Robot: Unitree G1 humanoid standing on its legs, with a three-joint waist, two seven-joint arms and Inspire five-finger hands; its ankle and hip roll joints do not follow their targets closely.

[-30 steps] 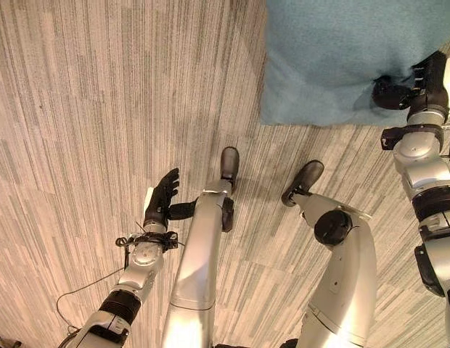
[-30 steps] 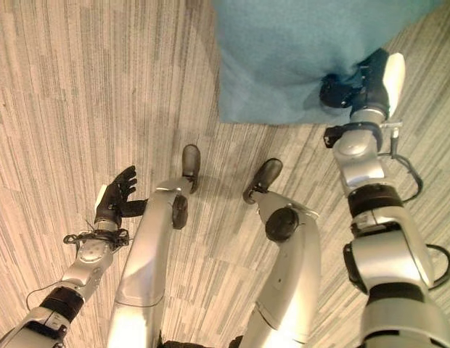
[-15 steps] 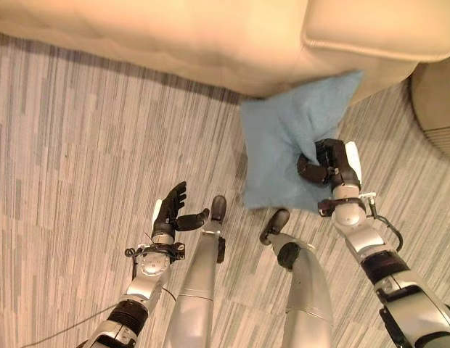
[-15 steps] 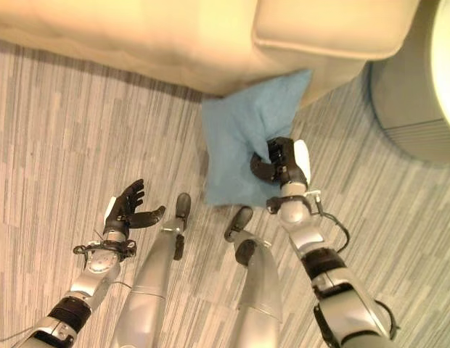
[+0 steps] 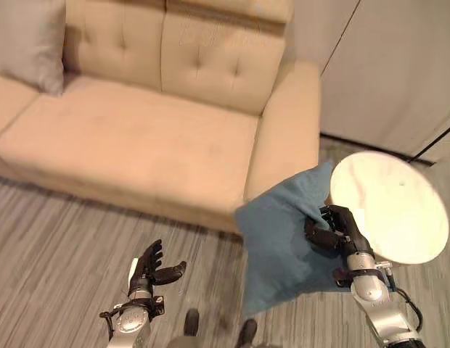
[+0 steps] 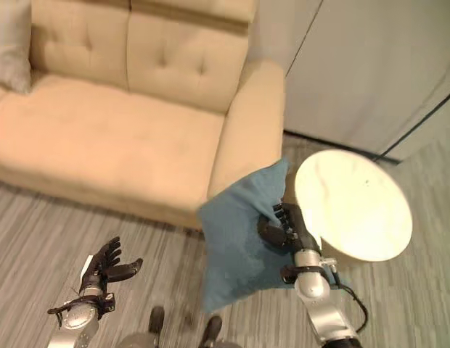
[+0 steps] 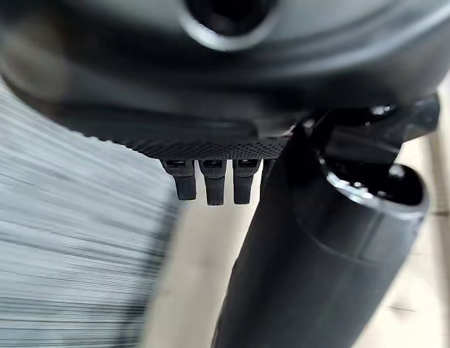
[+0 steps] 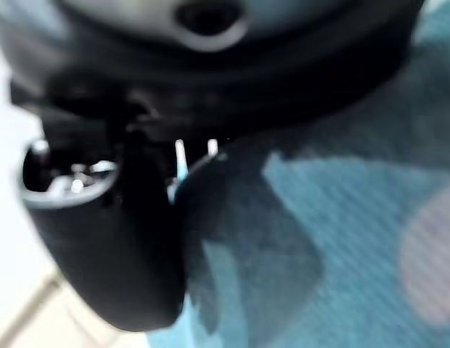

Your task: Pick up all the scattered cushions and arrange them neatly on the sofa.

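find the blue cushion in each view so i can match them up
Left eye view: blue cushion lower centre-right, held by the right hand.
Right eye view: lower centre, same grip.
Right wrist view: blue fabric past the fingers.
Left wrist view: not visible.
Shared landmark in both eye views: the round white table right beside the cushion, by the sofa arm.

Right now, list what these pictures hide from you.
- Blue cushion: its far side, and the right robot hand covers part of it.
- Grey cushion: cut off by the head views' edge.
- Sofa: its left end runs out of view.
- Left robot hand: open, holding nothing.
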